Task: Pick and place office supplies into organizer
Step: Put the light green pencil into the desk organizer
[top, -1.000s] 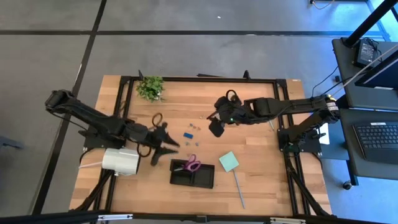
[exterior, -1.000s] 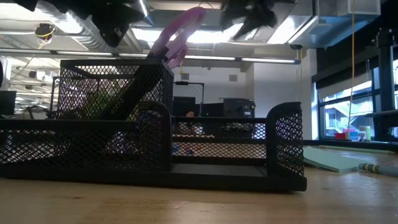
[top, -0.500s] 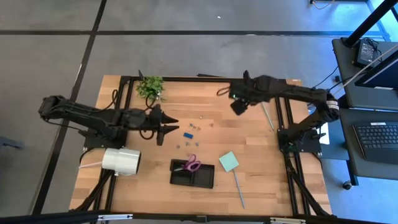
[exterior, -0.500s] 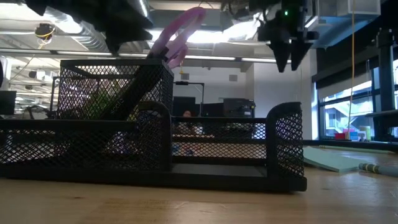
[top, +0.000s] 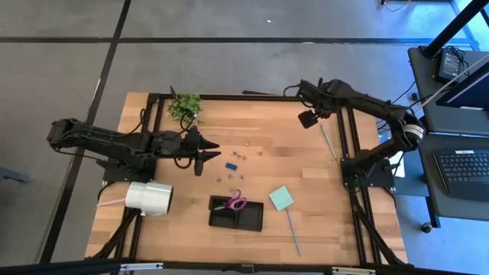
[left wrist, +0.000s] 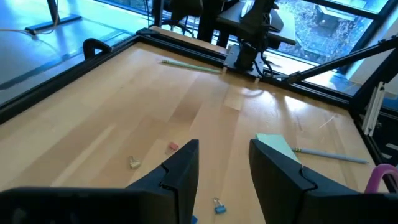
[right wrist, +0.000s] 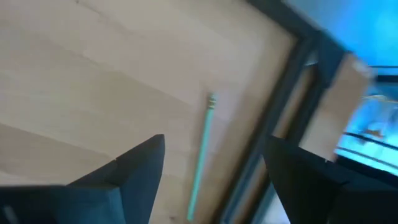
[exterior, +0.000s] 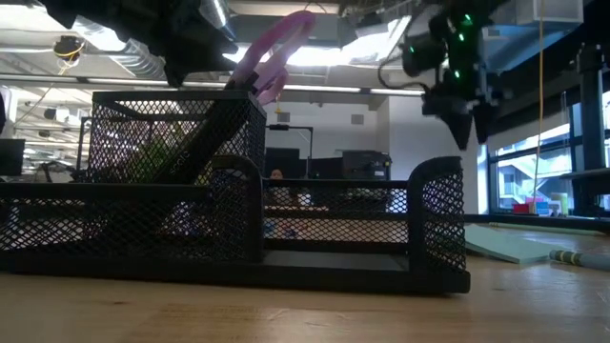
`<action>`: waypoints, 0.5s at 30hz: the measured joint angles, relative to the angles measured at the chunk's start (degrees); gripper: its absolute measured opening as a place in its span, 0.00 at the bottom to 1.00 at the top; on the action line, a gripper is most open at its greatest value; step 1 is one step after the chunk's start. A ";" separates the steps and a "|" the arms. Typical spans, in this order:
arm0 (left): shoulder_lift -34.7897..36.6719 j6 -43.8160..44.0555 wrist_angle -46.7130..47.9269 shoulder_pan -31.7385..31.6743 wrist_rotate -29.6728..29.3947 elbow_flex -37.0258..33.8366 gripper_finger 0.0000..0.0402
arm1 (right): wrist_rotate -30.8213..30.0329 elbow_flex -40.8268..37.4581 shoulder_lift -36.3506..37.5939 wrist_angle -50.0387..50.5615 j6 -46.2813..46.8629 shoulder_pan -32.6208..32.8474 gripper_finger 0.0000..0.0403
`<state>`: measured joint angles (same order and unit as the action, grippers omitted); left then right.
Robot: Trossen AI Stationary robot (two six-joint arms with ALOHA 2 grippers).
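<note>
The black mesh organizer (top: 237, 215) stands near the table's front edge, and the purple-handled scissors (top: 236, 202) stick up out of it (exterior: 276, 48). To its right lie the pale green sticky-note pad (top: 281, 198) and a slim grey stick (top: 293, 233). Small blue, pink and gold clips (top: 231, 164) are scattered mid-table. My left gripper (top: 205, 153) hovers open left of the clips, its fingers (left wrist: 186, 171) empty. My right gripper (top: 309, 119) hangs open at the far right, pointing down above a thin green stick (right wrist: 200, 158) that lies flat by the frame.
A big white roll (top: 149, 197) lies at the near left and a small green plant (top: 186, 107) stands at the far left corner. A black metal frame (top: 348, 130) borders the table. Bare wood stretches between the clips and the far edge.
My right gripper has swung from mid-table toward the far right corner, come down and tipped to point downward, staying open. My left gripper has moved from beside the organizer toward the far edge, then held still, open.
</note>
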<state>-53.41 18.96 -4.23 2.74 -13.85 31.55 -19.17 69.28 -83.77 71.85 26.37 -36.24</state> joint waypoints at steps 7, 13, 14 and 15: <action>0.00 0.06 0.00 -0.47 -0.16 0.00 0.33 | 2.35 -13.55 3.37 -13.59 -0.65 -4.72 0.68; 0.00 0.51 -0.19 -2.07 -0.20 0.00 0.33 | 2.37 -21.80 3.33 -24.32 -0.01 -7.91 0.68; 0.00 0.76 -0.19 -2.26 -0.17 0.00 0.33 | 2.40 -22.89 3.33 -25.91 0.11 -8.44 0.68; 0.00 0.86 -0.18 -2.48 -0.17 -0.01 0.33 | 2.46 -23.94 3.33 -27.54 0.13 -8.93 0.68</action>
<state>-53.41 19.82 -4.41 0.26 -14.02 31.54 -16.71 45.33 -80.44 44.30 26.50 -45.17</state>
